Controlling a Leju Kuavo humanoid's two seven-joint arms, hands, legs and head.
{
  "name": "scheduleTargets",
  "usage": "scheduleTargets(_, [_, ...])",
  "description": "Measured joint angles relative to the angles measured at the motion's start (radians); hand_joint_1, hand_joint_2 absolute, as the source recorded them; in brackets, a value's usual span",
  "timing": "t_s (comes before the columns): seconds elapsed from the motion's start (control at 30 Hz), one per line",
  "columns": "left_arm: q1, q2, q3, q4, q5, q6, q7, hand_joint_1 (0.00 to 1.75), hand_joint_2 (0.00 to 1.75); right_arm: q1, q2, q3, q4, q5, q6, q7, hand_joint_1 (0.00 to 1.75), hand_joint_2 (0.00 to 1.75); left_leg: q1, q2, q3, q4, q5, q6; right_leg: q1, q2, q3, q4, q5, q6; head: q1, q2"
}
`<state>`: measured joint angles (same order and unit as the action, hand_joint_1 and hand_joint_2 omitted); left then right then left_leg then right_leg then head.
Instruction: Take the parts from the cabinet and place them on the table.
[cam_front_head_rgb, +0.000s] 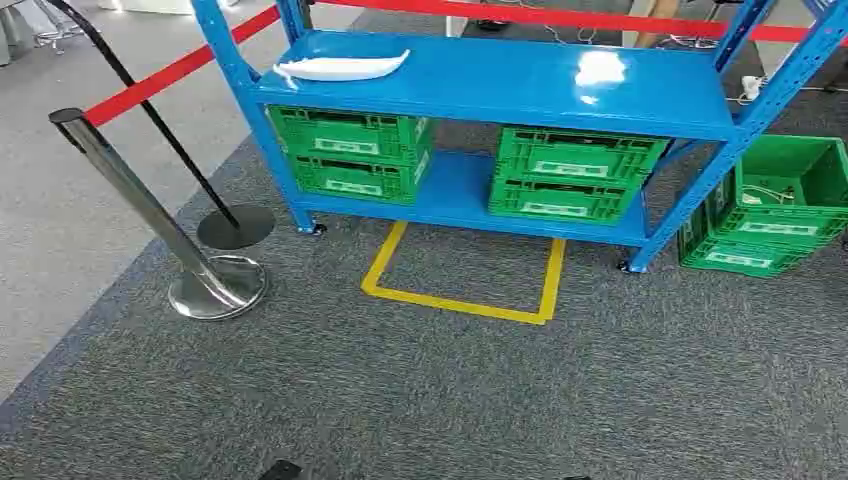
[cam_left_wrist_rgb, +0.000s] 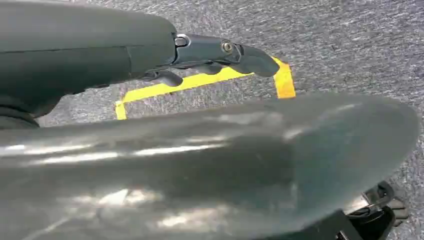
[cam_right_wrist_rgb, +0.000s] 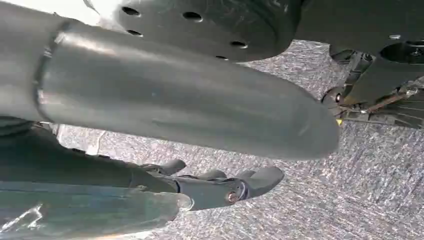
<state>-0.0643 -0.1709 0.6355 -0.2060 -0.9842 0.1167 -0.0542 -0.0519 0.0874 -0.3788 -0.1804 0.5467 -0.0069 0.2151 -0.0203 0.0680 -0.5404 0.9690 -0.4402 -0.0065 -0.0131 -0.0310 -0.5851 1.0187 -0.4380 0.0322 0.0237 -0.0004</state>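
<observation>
A long white curved part (cam_front_head_rgb: 340, 67) lies on the upper level of the blue cabinet (cam_front_head_rgb: 520, 85), towards its left end. On the lower level sit two stacks of green crates (cam_front_head_rgb: 352, 152) (cam_front_head_rgb: 570, 172); what they contain is hidden. My left hand (cam_left_wrist_rgb: 165, 150) hangs low over the grey carpet, holding nothing, with its dark fingers (cam_left_wrist_rgb: 225, 50) stretched out above a yellow tape line (cam_left_wrist_rgb: 200, 82). Also down by the carpet is my right hand (cam_right_wrist_rgb: 175, 100), its fingers (cam_right_wrist_rgb: 220, 187) straight and apart and nothing in them.
A yellow tape square (cam_front_head_rgb: 460, 285) marks the carpet in front of the cabinet. A leaning chrome barrier post (cam_front_head_rgb: 150, 210) with a red belt (cam_front_head_rgb: 170, 72) stands at the left, beside a black round base (cam_front_head_rgb: 235, 227). More green crates (cam_front_head_rgb: 780, 205) sit on the floor at the right.
</observation>
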Motion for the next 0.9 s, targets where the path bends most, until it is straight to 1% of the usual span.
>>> scheduleTargets(0.13, [0.000,0.000,0.005,0.000,0.010,0.006,0.000,0.00,0.00,0.000,0.000,-0.001,0.000,-0.005,-0.007,0.000,0.00,0.00,0.000,0.000,0.000,0.000,0.000,0.000,0.000,0.000,0.000,0.000,0.000,0.000,0.000,0.000])
scheduleTargets(0.37, [-0.011,0.007,0.024,0.000,0.032,0.006,-0.008,0.00,0.00,0.000,0.000,-0.036,0.000,-0.026,-0.067,-0.016,0.00,0.00,0.000,0.000,0.000,0.000,0.000,0.000,0.000,0.000,0.000,0.000,0.000,0.000,0.000,0.000])
scheduleTargets(0.47, [-0.009,0.013,0.045,0.000,0.057,0.024,-0.009,0.00,0.00,0.001,-0.001,-0.053,0.000,-0.033,-0.097,-0.037,0.00,0.00,0.000,0.000,0.000,0.000,0.000,0.000,0.000,0.000,0.000,0.000,0.000,0.000,0.000,0.000])
scheduleTargets(0.57, [-0.003,0.019,0.078,0.000,0.096,0.074,-0.016,0.00,0.00,0.001,-0.004,-0.073,0.000,-0.043,-0.150,-0.071,0.00,0.00,0.000,0.000,0.000,0.000,0.000,0.000,0.000,0.000,0.000,0.000,0.000,0.000,0.000,0.000])
scheduleTargets(0.7, [-0.003,0.019,0.078,0.000,0.096,0.074,-0.016,0.00,0.00,0.001,-0.004,-0.073,0.000,-0.043,-0.150,-0.071,0.00,0.00,0.000,0.000,0.000,0.000,0.000,0.000,0.000,0.000,0.000,0.000,0.000,0.000,0.000,0.000])
scheduleTargets(0.77, [-0.002,0.021,0.084,0.000,0.106,0.086,-0.021,0.00,0.00,0.002,-0.005,-0.076,0.000,-0.045,-0.159,-0.077,0.00,0.00,0.000,0.000,0.000,0.000,0.000,0.000,0.000,0.000,0.000,0.000,0.000,0.000,0.000,0.000])
scheduleTargets(0.87, [0.000,0.025,0.103,0.000,0.131,0.123,-0.036,0.00,0.00,0.002,-0.006,-0.087,0.000,-0.047,-0.186,-0.095,0.00,0.00,0.000,0.000,0.000,0.000,0.000,0.000,0.000,0.000,0.000,0.000,0.000,0.000,0.000,0.000])
scheduleTargets(0.9, [-0.001,0.051,0.182,0.000,0.230,0.236,-0.128,0.00,0.00,0.006,-0.011,-0.117,0.000,-0.054,-0.238,-0.164,0.00,0.00,0.000,0.000,0.000,0.000,0.000,0.000,0.000,0.000,0.000,0.000,0.000,0.000,0.000,0.000])
